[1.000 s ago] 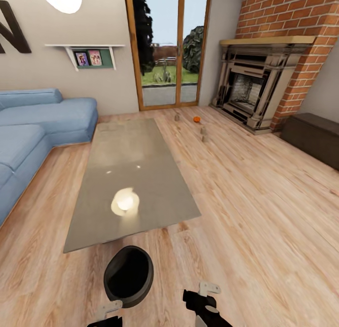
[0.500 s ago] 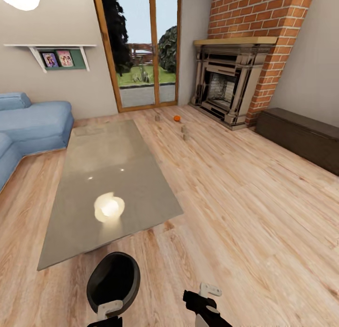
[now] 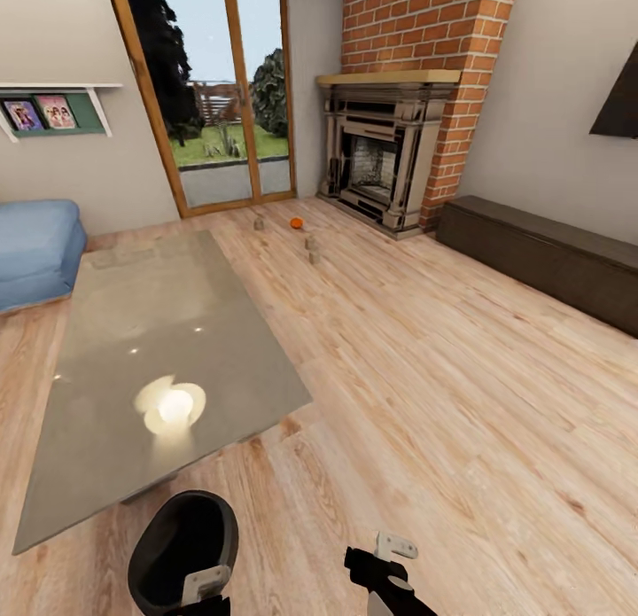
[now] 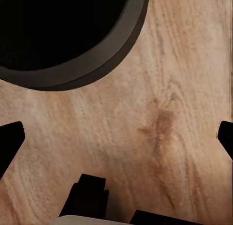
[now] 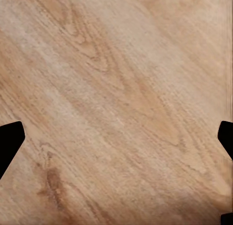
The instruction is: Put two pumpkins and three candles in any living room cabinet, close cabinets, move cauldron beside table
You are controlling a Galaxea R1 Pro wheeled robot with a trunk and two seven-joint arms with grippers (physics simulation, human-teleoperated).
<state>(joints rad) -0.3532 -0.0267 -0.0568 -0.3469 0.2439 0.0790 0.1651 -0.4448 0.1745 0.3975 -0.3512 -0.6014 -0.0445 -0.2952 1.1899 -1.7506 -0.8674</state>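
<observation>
Facing the room with both end effectors spread and empty, we see the cauldron [image 3: 182, 549] on the floor just beside the coffee table's [image 3: 106, 315] near edge, nearest our left end effector [image 4: 116, 137], while one pumpkin [image 3: 296, 222] and three candles [image 3: 312, 254] lie far ahead.

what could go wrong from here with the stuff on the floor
The cauldron sits on the floor right in front of the base beside the table; driving forward might knock it away. The candles and the pumpkin are small and clustered far off near the fireplace, so wheels could scatter them.
</observation>
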